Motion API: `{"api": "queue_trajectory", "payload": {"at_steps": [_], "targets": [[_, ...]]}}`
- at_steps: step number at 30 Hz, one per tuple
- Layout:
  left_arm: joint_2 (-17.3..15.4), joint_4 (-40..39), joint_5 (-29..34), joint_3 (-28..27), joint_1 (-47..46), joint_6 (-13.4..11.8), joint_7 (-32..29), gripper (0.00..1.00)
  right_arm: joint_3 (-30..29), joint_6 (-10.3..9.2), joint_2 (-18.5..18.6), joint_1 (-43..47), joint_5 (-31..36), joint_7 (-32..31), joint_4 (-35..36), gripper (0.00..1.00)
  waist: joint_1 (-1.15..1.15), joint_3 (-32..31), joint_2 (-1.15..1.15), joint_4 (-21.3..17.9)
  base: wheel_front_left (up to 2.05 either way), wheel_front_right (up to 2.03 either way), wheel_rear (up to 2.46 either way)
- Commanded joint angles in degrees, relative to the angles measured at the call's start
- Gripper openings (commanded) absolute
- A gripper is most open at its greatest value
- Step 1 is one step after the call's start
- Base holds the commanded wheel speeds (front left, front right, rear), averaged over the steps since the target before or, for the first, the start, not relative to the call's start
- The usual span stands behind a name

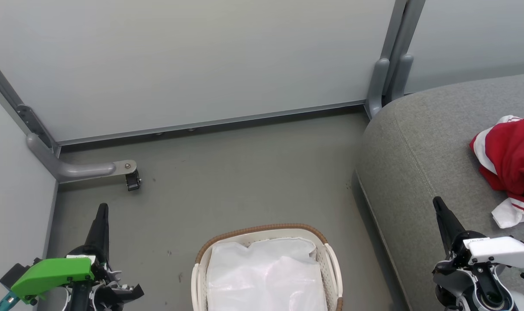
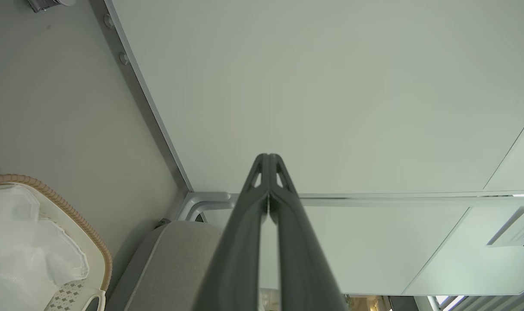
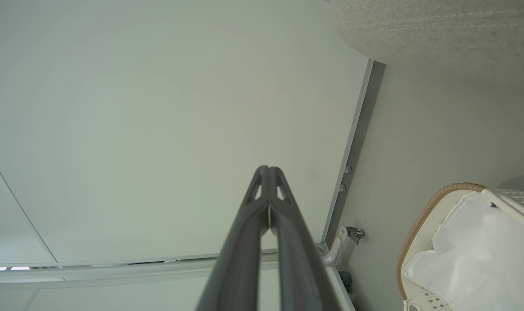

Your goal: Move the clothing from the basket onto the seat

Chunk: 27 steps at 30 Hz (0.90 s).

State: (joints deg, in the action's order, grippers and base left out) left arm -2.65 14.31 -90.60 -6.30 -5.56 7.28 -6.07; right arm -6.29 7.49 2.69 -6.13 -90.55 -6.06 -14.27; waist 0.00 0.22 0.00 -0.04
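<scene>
The red clothing (image 1: 513, 164) with white trim lies crumpled on the grey seat (image 1: 417, 147) at the right edge of the head view. The white basket (image 1: 262, 231) with a brown woven rim stands on the floor at bottom centre, holding only a white plastic liner sheet (image 1: 266, 276). My left gripper (image 1: 102, 206) is at the lower left over the floor, shut and empty. My right gripper (image 1: 437, 200) is at the lower right over the seat's front, shut and empty, a little left of the clothing. Both wrist views show shut fingertips (image 2: 268, 156) (image 3: 268, 168) pointing at pale wall panels.
Grey partition walls (image 1: 201, 60) close off the back and left. A metal foot with a caster (image 1: 131, 180) juts onto the floor at the left. A grey post (image 1: 385, 82) stands by the seat's rounded corner. Bare grey floor (image 1: 244, 172) lies between basket and wall.
</scene>
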Motion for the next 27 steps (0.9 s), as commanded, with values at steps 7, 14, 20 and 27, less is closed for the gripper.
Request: {"api": "queue_trajectory", "payload": {"at_steps": [7,14,20,27], "targets": [[-0.4,-0.4,-1.9,-0.4,-1.0,0.3,-0.7,0.0,-0.4,0.0,0.3,-0.1,-2.0,-0.7,0.4,0.0,0.0,0.0,0.0,0.0,0.0,0.0,0.0],[-0.4,-0.3,-1.9,-0.3,-1.0,0.3,-0.7,0.0,-0.4,0.0,0.3,-0.1,-2.0,-0.7,0.4,0.0,0.0,0.0,0.0,0.0,0.0,0.0,0.0],[-0.4,-0.3,-1.9,-0.3,-1.0,0.3,-0.7,0.0,-0.4,0.0,0.3,-0.1,-2.0,-0.7,0.4,0.0,0.0,0.0,0.0,0.0,0.0,0.0,0.0],[-0.4,-0.4,-1.9,-0.3,-1.0,0.3,-0.7,0.0,-0.4,-0.01,0.3,-0.1,-2.0,-0.7,0.4,0.0,0.0,0.0,0.0,0.0,0.0,0.0,0.0]]}}
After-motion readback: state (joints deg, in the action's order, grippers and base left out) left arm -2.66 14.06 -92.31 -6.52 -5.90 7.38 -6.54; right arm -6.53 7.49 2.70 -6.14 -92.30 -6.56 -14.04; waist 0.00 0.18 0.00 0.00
